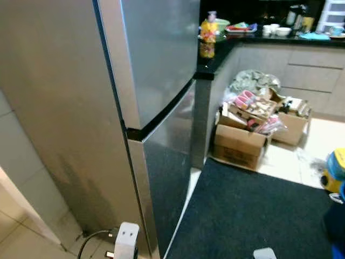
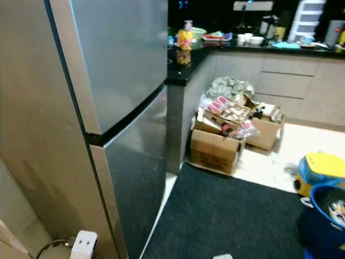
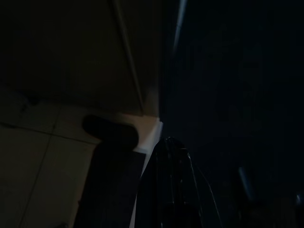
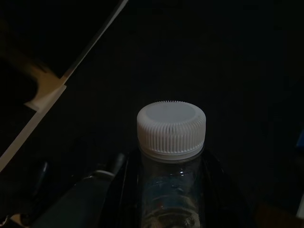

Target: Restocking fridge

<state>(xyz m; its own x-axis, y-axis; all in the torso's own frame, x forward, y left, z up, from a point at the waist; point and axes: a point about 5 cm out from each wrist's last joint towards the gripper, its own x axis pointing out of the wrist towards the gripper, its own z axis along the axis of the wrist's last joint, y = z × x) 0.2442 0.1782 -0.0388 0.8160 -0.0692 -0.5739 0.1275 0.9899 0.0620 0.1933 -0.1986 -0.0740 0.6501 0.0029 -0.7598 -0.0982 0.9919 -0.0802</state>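
The tall steel fridge [image 1: 108, 108] stands close on my left with both doors closed; a dark seam [image 1: 161, 116] splits the upper door from the lower one. In the right wrist view a clear plastic bottle [image 4: 172, 190] with a ribbed white cap [image 4: 171, 128] stands upright between the black fingers [image 4: 118, 194] of my right gripper [image 4: 171, 164], which is shut on it. The left wrist view is very dark: one black finger [image 3: 170, 185] hangs over floor tiles and the mat edge.
A dark mat [image 1: 253, 210] covers the floor before the fridge. Open cardboard boxes [image 1: 242, 137] full of items sit against the cabinets. An orange bottle [image 1: 208, 32] stands on the black counter. A yellow object [image 1: 335, 170] and a blue bucket [image 2: 326, 216] are at the right. The white part [image 1: 126, 240] with a cable in front of the fridge is my own left arm.
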